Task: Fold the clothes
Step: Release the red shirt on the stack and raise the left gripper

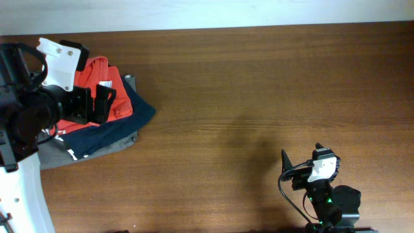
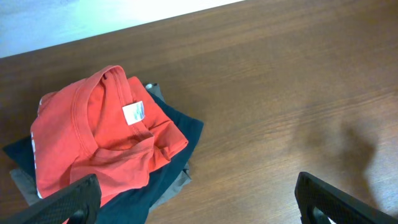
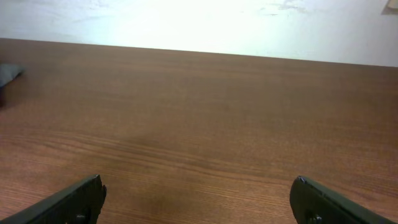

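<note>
While the orange-red T-shirt (image 2: 87, 143) lies crumpled on top of a small pile of clothes, both grippers stand wide open and grip nothing. The pile sits toward the far left corner of the wooden table (image 1: 259, 84). The T-shirt's collar is turned up, so the white neck tag (image 2: 134, 113) shows. Under it a navy blue garment (image 2: 180, 124) sticks out toward the table's middle, and beneath that a grey garment (image 2: 180, 182) peeks out at the bottom of the pile. The left gripper (image 2: 199, 202) hovers over the pile, partly hiding the shirt in the overhead view; in its own wrist view its two dark fingers (image 2: 62, 202) are spread far apart with only cloth and bare wood between them. The right gripper (image 3: 199, 202) is well apart from the clothes, near the front edge toward the right end of the table, its fingers likewise spread over bare wood.
</note>
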Tool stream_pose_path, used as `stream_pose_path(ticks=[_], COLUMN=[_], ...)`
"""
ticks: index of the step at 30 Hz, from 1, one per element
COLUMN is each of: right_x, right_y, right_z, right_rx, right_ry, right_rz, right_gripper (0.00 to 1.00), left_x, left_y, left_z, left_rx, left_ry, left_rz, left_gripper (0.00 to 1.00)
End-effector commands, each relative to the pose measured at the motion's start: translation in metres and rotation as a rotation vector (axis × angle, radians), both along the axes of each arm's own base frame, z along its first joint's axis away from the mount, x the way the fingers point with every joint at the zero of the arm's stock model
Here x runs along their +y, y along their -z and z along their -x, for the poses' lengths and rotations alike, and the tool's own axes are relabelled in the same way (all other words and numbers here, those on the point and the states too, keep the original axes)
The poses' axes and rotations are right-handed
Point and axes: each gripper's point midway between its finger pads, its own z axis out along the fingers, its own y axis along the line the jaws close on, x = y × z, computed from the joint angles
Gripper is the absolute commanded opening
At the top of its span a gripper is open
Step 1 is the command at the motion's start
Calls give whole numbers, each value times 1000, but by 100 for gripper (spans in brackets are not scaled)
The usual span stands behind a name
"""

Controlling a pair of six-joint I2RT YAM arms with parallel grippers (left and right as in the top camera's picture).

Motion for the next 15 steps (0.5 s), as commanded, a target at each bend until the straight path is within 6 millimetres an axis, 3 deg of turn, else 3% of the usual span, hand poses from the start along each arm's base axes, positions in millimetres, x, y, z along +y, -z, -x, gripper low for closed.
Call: stream_pose_path(ticks=[1,11,15], right_x=[1,1,1], right_y=[2,2,2], right_z=[0,0,0], right_rx=[-1,-1,-1], right_ry=[-9,-9,-9], right_rz=[-4,-4,-4], right_gripper=[99,99,99], left_x=[-2,-1,12], left_y=[-2,-4,-15], left_z=[2,6,18], left_rx=[-5,-10,-65], left_ry=[-3,-8,-66], left_rz=[7,-2,-85], left_gripper=[99,99,99])
